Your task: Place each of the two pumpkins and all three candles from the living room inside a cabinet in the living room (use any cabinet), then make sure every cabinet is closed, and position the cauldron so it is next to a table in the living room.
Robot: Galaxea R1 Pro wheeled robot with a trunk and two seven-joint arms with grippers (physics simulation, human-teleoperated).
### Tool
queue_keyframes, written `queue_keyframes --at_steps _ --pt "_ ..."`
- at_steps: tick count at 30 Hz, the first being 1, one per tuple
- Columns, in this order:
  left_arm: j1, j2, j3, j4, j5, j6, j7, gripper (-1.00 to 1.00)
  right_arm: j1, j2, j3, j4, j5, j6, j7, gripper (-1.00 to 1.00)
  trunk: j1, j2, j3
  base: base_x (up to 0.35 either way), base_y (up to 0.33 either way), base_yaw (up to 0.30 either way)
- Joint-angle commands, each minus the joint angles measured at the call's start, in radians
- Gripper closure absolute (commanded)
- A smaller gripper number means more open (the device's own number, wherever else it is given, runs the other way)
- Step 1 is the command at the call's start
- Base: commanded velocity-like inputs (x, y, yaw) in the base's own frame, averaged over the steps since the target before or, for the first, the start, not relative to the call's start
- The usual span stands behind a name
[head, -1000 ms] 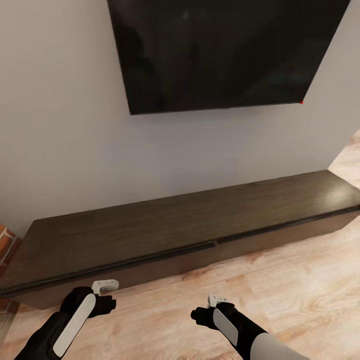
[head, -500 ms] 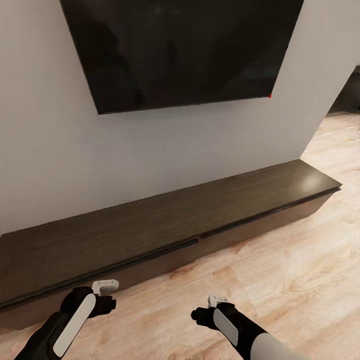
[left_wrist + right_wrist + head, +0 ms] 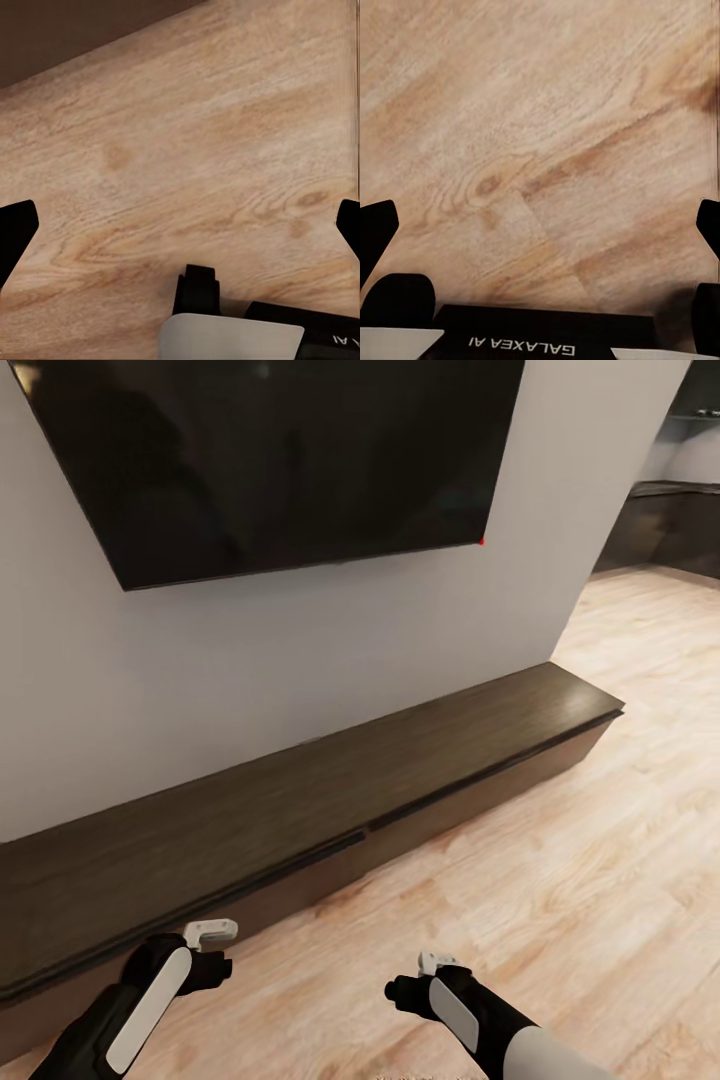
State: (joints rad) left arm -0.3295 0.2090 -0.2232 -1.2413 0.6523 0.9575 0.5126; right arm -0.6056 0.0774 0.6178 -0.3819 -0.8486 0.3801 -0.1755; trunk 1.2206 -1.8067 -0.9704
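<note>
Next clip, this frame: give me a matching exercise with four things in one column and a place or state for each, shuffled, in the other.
Things:
1. television
2. cabinet
3. left pincer
4. floor

Places or states:
A. pale wood planks
B. low against the wall, fronts shut
C. mounted on the grey wall, screen dark
D. open and empty above the floor

Pairs: 1-C, 2-B, 3-D, 4-A

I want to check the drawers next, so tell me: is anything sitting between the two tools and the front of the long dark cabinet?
Nothing visible does. In the head view the left tool and right tool hang over bare wooden floor, and the strip of floor up to the cabinet front holds no object. Both tools are open and hold nothing.
</note>
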Motion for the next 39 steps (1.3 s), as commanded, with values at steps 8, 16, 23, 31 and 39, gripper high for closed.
queue_keyframes --at_steps 8,16,23,31,39 --pt "0.000 0.001 -0.002 -0.001 0.009 0.001 0.010 -1.00 -0.001 -0.002 0.008 -0.002 -0.010 0.002 -0.005 -1.00 0.000 0.000 -0.008 0.000 0.000 -0.250" --pt "0.000 0.001 -0.003 -0.001 0.009 0.001 0.010 -1.00 -0.001 -0.002 0.008 0.000 -0.011 0.005 -0.005 -1.00 0.000 0.000 -0.015 0.000 0.000 -0.244" --pt "0.000 0.001 -0.004 -0.001 0.009 0.001 0.010 -1.00 -0.001 -0.002 0.007 0.003 -0.012 0.006 -0.006 -1.00 0.000 0.000 -0.022 0.000 0.000 -0.241" --pt "0.000 0.002 -0.004 -0.001 0.009 0.001 0.010 -1.00 -0.001 -0.020 0.010 0.009 -0.103 -0.010 -0.008 -1.00 0.000 0.000 -0.029 0.000 0.000 -0.241" --pt "0.000 0.001 -0.005 -0.001 0.009 0.001 0.010 -1.00 -0.001 -0.028 0.010 0.010 -0.122 -0.018 -0.010 -1.00 0.000 0.000 -0.037 0.000 0.000 -0.241"
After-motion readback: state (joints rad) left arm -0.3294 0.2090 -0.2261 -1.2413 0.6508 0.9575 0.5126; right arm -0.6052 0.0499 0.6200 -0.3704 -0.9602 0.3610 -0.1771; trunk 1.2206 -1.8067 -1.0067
